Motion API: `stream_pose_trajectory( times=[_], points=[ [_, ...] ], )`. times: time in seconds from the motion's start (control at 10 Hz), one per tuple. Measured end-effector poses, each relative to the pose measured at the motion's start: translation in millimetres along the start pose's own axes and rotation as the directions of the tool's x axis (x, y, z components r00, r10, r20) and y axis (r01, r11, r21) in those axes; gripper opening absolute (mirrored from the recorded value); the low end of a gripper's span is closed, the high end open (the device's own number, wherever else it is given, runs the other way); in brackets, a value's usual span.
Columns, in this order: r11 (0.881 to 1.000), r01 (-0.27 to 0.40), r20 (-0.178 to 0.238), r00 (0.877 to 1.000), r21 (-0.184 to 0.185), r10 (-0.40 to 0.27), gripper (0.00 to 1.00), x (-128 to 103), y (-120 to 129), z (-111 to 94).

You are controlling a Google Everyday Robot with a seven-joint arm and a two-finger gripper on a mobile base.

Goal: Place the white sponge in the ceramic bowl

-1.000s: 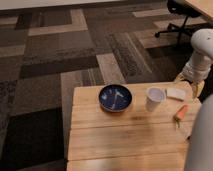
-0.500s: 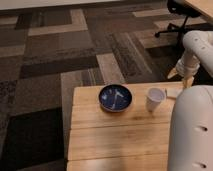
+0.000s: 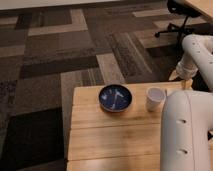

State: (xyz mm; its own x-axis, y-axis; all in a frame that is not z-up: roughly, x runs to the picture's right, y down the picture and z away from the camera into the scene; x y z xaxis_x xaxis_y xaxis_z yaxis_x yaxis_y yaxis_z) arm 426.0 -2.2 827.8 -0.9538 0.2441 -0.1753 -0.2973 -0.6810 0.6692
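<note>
While hand [image 3: 185, 83] hangs nr cup [image 3: 155, 98], glossy round bowl [image 3: 115, 97]

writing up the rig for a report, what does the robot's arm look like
The arm is smooth glossy white, made of thick rounded tubular links; the near one carries two small dark round marks. Another white link curves at upper right. No cables or lettering show. The tool is visible just beyond the near link, at right.
</note>
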Motion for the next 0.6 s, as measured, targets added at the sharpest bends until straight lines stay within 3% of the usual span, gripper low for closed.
stream_pose_trajectory(
  times=[0.6],
  points=[
    [1.0,0.026,0.019,1.0,-0.004,-0.025,0.65,-9.1,17.1,35.8]
  ],
)
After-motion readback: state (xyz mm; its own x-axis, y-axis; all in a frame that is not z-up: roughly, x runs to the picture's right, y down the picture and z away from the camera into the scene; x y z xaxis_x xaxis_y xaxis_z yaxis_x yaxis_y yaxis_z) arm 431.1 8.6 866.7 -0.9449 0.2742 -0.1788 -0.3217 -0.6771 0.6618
